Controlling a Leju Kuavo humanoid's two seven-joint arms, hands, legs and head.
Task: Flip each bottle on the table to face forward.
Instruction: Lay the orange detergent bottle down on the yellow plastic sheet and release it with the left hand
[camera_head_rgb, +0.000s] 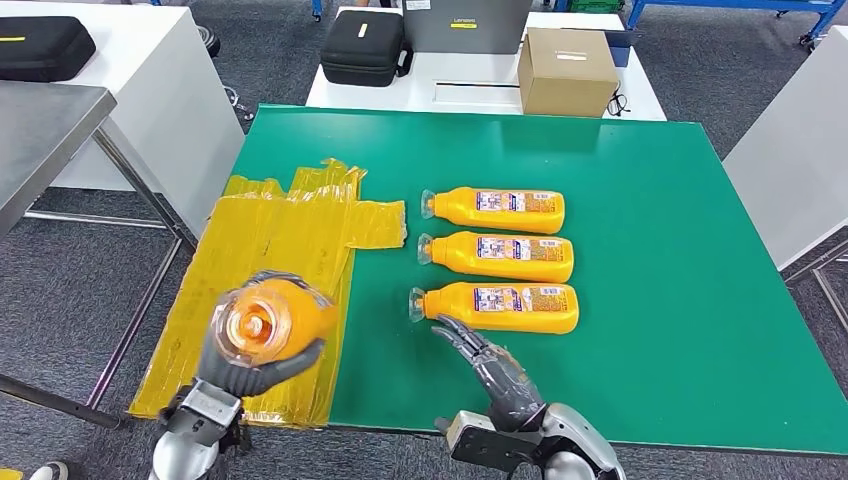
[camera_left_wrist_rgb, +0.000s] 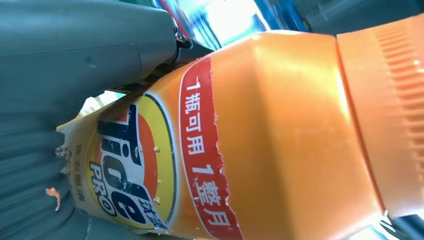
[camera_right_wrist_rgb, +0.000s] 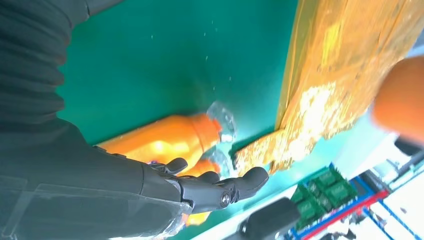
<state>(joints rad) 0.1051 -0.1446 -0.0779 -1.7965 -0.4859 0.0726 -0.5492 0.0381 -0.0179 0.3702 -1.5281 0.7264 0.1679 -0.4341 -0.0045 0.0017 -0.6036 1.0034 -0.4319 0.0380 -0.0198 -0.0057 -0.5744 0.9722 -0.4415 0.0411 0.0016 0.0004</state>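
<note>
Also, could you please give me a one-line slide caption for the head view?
Left hand holds an orange bottle beside three bottles lying on the green table.

The flat table top (camera_head_rgb: 650, 300) is plain green. Three orange plastic bottles (camera_head_rgb: 500, 250) carry white-and-blue printed labels. The held orange bottle (camera_left_wrist_rgb: 280, 140) shows a yellow, blue and red logo. The crinkled plastic sheet (camera_head_rgb: 270, 260) is translucent yellow.
</note>
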